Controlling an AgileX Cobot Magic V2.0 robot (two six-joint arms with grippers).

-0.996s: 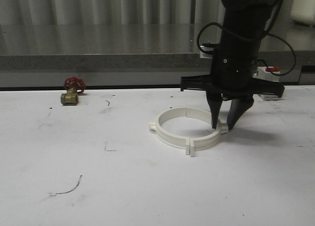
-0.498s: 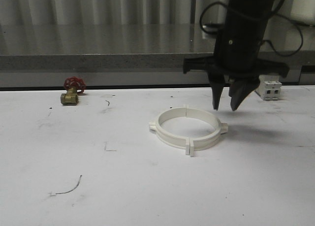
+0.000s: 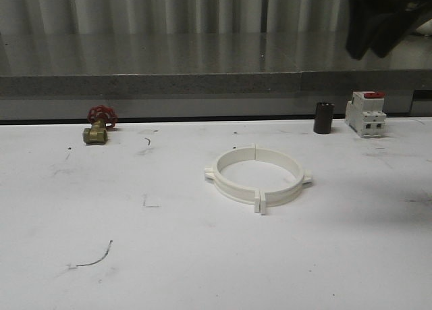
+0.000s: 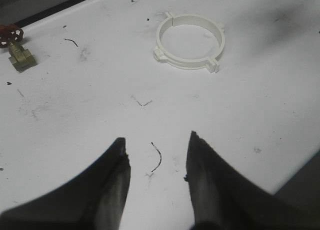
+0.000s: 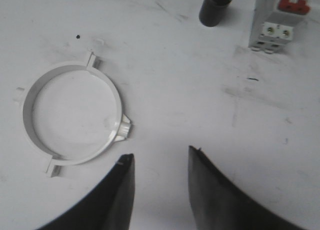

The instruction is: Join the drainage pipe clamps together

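The two white drainage pipe clamps [image 3: 233, 186] lie on the white table, their end tabs meeting at the back and the front so that they form one ring. In the left wrist view the clamps [image 4: 186, 64] are far ahead of my left gripper [image 4: 156, 138], which is open and empty above a bare patch of table. My right gripper [image 3: 368, 53] hangs high over the table's back right, well clear of the ring. In the right wrist view it [image 5: 160, 153] is open with nothing between the fingers, and the clamps [image 5: 65, 68] lie beside and below one fingertip.
A brass valve with a red handwheel [image 3: 99, 124] sits at the back left. A black cylinder [image 3: 324, 117] and a white red-topped breaker [image 3: 365, 113] stand at the back right. A thin black curved mark is on the table top at the front left. A grey ledge [image 3: 169, 84] runs behind the table.
My right gripper has risen from the ring's right side up to the back right. The black cylinder and the breaker now stand in full view. The ring has not moved.
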